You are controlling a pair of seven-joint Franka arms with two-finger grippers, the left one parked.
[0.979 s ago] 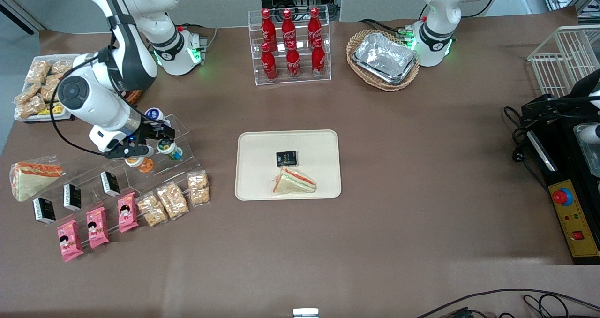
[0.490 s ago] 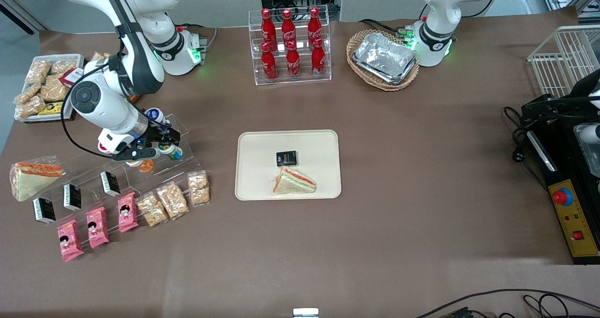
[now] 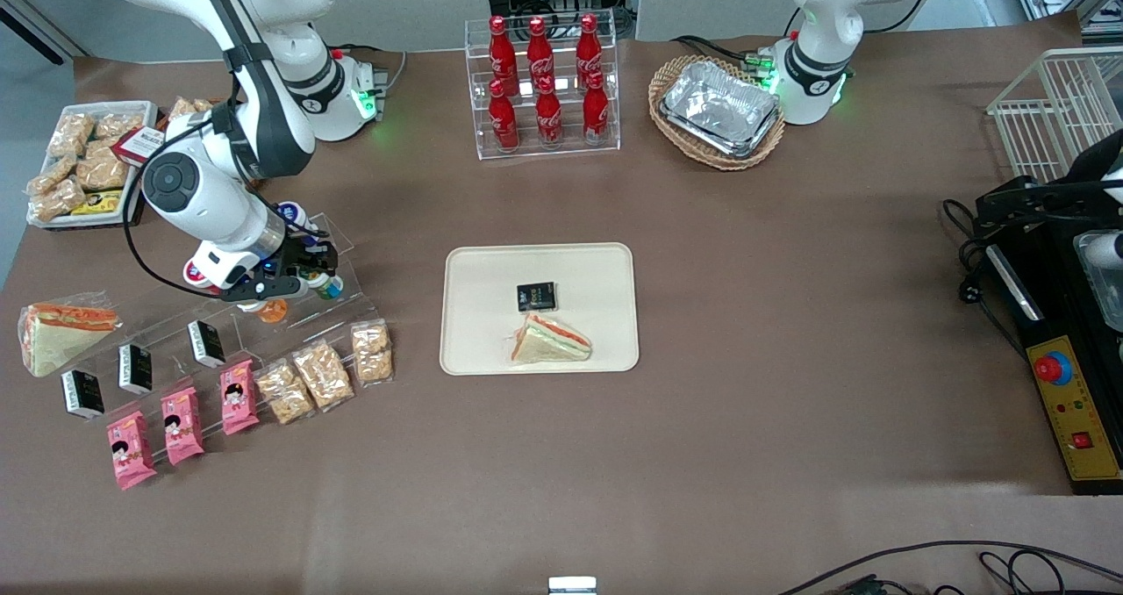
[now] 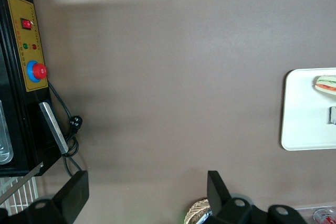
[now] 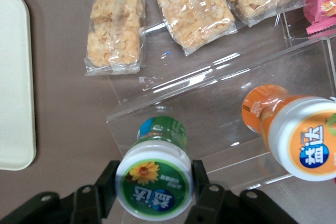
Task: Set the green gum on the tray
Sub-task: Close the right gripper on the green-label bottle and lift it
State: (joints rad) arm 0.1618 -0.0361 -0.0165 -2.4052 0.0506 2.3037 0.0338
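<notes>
The green gum (image 5: 154, 183), a small bottle with a white-rimmed green lid and a sunflower print, stands on the clear acrylic rack (image 5: 210, 114). My gripper (image 5: 155, 174) sits over it, one finger pressed against each side of the lid. In the front view the gripper (image 3: 307, 270) covers most of the green gum (image 3: 327, 287). The cream tray (image 3: 478, 345) lies at the table's middle, toward the parked arm from the rack. It holds a sandwich (image 3: 550, 340) and a small black packet (image 3: 536, 297). Its edge shows in the right wrist view (image 5: 13, 77).
An orange-lidded bottle (image 5: 302, 135) stands beside the green gum on the rack, and a blue-lidded one (image 3: 290, 213) stands farther from the front camera. Snack bags (image 5: 116, 29), pink packets (image 3: 182, 424) and black packets (image 3: 133, 369) lie nearer the camera. A cola rack (image 3: 542, 86) and a foil-tray basket (image 3: 718, 111) stand farther away.
My gripper has come down around the green gum. The bottle has stayed in its place on the rack.
</notes>
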